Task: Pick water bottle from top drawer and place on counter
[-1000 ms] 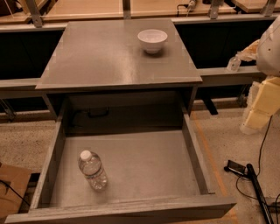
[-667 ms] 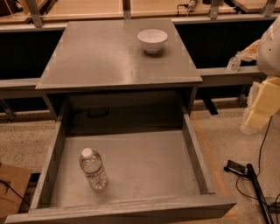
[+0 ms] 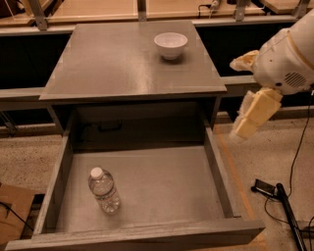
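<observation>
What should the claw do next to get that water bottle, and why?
Probably swing left and down towards the water bottle. The bottle sits near the front left corner of the open drawer, while the claw hangs out to the right, beyond the drawer's side wall and well away from the bottle, so it has to close that gap first.

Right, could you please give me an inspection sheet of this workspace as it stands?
Surface: the counter is grey and carries a white bowl near its back right.
Job's things: the water bottle sits in the front left of the open top drawer, cap toward the back; not yet on the counter.
Clutter: nothing seen.
Claw: the claw hangs right of the cabinet, over the floor, apart from the drawer.
Cables: a black cable runs down the floor at right, near a black device.
Surroundings: tan tabletops behind; cardboard at lower left.
</observation>
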`<state>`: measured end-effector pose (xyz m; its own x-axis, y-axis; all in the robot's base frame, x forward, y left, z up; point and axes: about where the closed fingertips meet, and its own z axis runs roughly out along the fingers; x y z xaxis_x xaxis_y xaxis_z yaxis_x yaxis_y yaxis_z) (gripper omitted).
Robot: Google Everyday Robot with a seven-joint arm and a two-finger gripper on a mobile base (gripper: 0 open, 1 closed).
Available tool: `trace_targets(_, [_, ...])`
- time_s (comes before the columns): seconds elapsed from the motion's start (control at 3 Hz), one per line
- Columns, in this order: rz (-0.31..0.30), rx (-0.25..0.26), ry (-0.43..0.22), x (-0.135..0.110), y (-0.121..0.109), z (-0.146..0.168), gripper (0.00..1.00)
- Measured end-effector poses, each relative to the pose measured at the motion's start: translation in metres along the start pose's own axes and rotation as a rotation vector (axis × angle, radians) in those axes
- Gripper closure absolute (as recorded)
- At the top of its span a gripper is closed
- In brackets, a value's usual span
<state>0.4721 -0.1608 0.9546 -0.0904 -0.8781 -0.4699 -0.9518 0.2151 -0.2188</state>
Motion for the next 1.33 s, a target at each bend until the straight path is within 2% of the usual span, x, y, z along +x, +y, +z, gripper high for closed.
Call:
trace_targets(0.33, [-0.018,-0.036,-0.201,-0.050,-0.013,0.059,0.00])
trace_targets(0.67, [-0.002,-0.053,-0.274,-0.084,-0.015,0.101,0.00])
trace_targets(1.0, [-0.013,-0.039,-0.265,-0.084,-0.020,0.095,0.00])
trace_targets(1.33, [-0.011,-0.111,-0.234,-0.067,0.011,0.095,0.00])
